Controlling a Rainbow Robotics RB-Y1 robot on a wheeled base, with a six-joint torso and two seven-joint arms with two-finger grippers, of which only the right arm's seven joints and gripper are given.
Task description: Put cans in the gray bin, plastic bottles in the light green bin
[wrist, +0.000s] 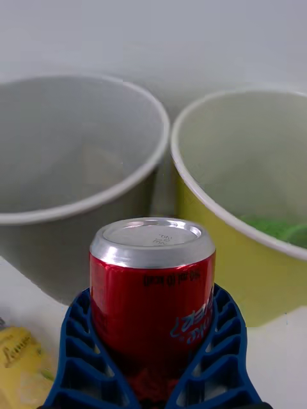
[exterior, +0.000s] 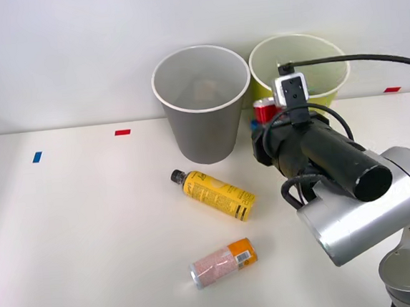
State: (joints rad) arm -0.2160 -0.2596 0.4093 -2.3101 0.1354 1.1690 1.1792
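Note:
My right gripper (wrist: 152, 358) is shut on a glossy red can (wrist: 152, 287), held upright with its silver end up. In the front view the red can (exterior: 264, 110) peeks out just beyond the arm, between the gray bin (exterior: 202, 105) and the light green bin (exterior: 299, 66) and near their rims. The wrist view has the gray bin (wrist: 70, 192) and the light green bin (wrist: 249, 211) just past the can. A yellow plastic bottle (exterior: 213, 193) with a black cap lies on the table. The pink-and-orange can (exterior: 222, 262) lies nearer the front.
Both bins stand side by side at the back of the white table (exterior: 83, 236). Small red tape marks (exterior: 122, 132) and a blue mark (exterior: 36, 157) are stuck to the table. A black cable (exterior: 355, 58) runs over the green bin to the wrist.

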